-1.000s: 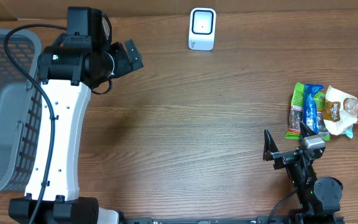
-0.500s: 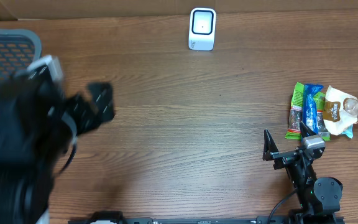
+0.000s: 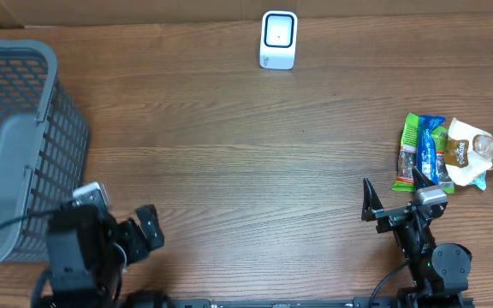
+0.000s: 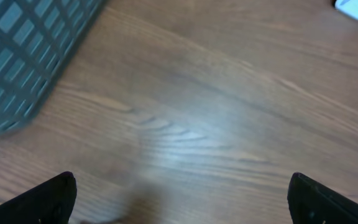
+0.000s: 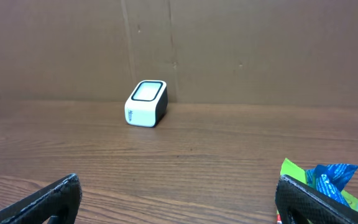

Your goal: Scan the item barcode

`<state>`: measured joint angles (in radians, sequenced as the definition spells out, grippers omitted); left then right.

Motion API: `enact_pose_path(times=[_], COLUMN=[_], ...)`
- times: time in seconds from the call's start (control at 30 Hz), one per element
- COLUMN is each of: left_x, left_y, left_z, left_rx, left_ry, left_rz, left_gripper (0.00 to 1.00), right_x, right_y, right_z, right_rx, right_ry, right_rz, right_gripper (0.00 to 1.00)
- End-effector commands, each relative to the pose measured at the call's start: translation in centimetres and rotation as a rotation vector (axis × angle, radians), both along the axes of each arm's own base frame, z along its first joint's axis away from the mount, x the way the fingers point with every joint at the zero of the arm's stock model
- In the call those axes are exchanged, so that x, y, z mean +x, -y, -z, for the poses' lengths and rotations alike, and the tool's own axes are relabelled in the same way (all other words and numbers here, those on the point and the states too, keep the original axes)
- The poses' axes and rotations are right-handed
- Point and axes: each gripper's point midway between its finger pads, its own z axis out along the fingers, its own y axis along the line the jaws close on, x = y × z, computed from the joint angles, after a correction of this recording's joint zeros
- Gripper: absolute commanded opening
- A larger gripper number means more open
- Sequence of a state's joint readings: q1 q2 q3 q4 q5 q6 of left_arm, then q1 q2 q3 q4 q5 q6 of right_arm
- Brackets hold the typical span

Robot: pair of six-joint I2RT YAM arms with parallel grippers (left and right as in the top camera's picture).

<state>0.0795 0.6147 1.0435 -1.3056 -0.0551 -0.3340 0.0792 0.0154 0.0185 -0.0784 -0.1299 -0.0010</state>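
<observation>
Brown wood grain runs across the whole wooden table (image 3: 246,154), and a cardboard wall (image 5: 229,50) stands behind its far edge. Your right gripper (image 5: 182,198) sits low at the near right of the table, its two fingers spread wide with nothing between them.

You'll find the snack packets (image 3: 439,154) in a small cluster by the right edge, just ahead of that gripper and a little to its right. There is a green packet (image 3: 409,150), a blue packet (image 3: 431,147) lying partly over it, and a white and brown packet (image 3: 469,154) touching them on the outer side. From your right wrist camera, the green and blue ones show just beyond the right-hand fingertip. Whether that finger touches them, you cannot tell.

The barcode scanner (image 3: 278,38) stands at the far middle of the table, well apart from the packets, to their left and further back, with its pale window tilted upward.

Your left gripper (image 4: 182,199) is down at the near left, beside the grey basket (image 3: 15,145). Its fingers are just as wide apart, and it holds nothing. Your left wrist view is blurred. It shows a corner of the basket at upper left and a sliver of the scanner at upper right.
</observation>
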Motion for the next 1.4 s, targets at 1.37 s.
enact_pose_path(times=[1.37], left_x=[8.7], left_y=[2.9], left_z=[7.7], left_rx=[0.569], left_ry=[0.738], left_rz=[0.444], left_gripper=[0.99], right_x=[0.0], right_y=[0.0], right_z=[0.1], right_rx=[-0.003], right_ry=[0.009], right_rz=[0.000], right_gripper=[1.00])
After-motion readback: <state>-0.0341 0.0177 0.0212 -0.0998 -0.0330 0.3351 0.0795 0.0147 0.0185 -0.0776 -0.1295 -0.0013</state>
